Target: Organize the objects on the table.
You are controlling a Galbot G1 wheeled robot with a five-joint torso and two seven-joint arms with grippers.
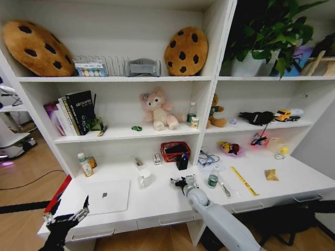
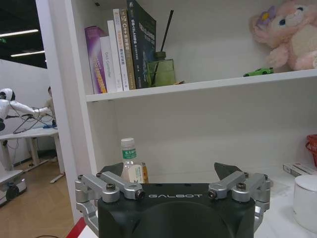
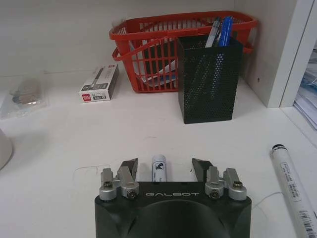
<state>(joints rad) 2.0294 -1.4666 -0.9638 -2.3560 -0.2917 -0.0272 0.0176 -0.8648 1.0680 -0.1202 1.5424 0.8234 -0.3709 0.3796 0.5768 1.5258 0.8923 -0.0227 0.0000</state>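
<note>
My right gripper (image 1: 179, 182) (image 3: 166, 166) hovers low over the white desk (image 1: 162, 201), open, with a short white marker (image 3: 158, 167) lying between its fingers. Just beyond it stands a black mesh pen cup (image 3: 210, 79) (image 1: 182, 162) holding blue pens (image 3: 224, 26). A longer white marker (image 3: 290, 186) lies off to one side. The silver laptop (image 1: 107, 196), white mug (image 1: 145, 179), a green-labelled bottle (image 1: 212, 179), the yellow ruler (image 1: 243, 181) and a tan scrap (image 1: 271, 174) rest on the desk. The green toy car (image 1: 136, 128) (image 2: 258, 72) sits on the shelf. My left gripper (image 1: 65, 217) (image 2: 171, 173) hangs open at the desk's front left corner.
A red basket (image 3: 148, 29) (image 1: 175, 151) and a small box (image 3: 99, 83) sit at the back of the desk. Another bottle (image 1: 84, 164) (image 2: 130, 163) stands at the far left by the shelf wall. Books (image 1: 73, 112) and a plush toy (image 1: 159, 110) fill the shelf above.
</note>
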